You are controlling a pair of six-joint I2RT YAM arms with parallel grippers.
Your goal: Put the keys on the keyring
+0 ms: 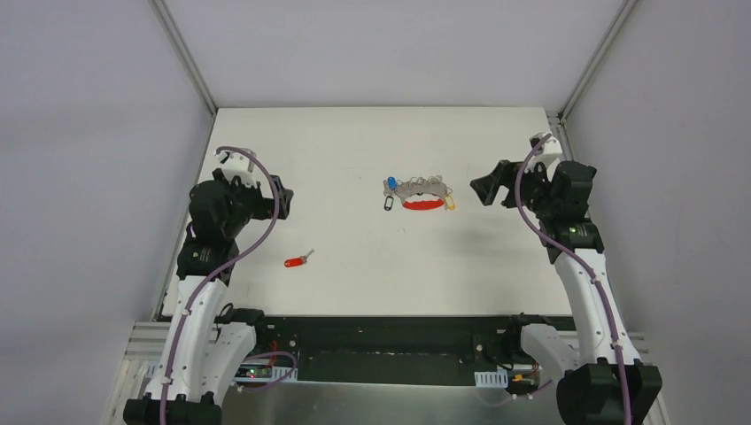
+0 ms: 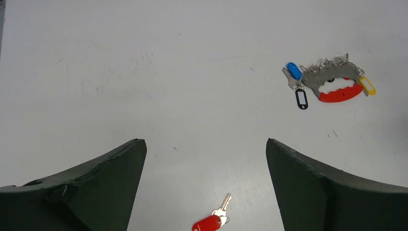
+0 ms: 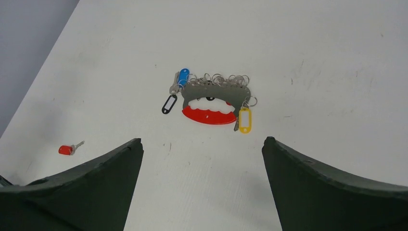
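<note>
A lone red-headed key (image 1: 298, 261) lies on the white table (image 1: 354, 142), left of centre; in the left wrist view the key (image 2: 214, 221) sits low between my fingers, well below the tips. The keyring (image 1: 419, 195), grey rings on a red curved band with blue, black and yellow tags, lies mid-table. My left gripper (image 1: 285, 197) hovers open and empty, up and left of the key. My right gripper (image 1: 483, 190) hovers open and empty to the right of the keyring (image 3: 214, 101), pointing at it. The left wrist view shows the keyring (image 2: 332, 82) far off at upper right.
Grey walls enclose the table on the left, back and right, with metal frame posts (image 1: 186, 53) at the back corners. The table's left edge shows in the right wrist view, beyond the red key (image 3: 67, 149).
</note>
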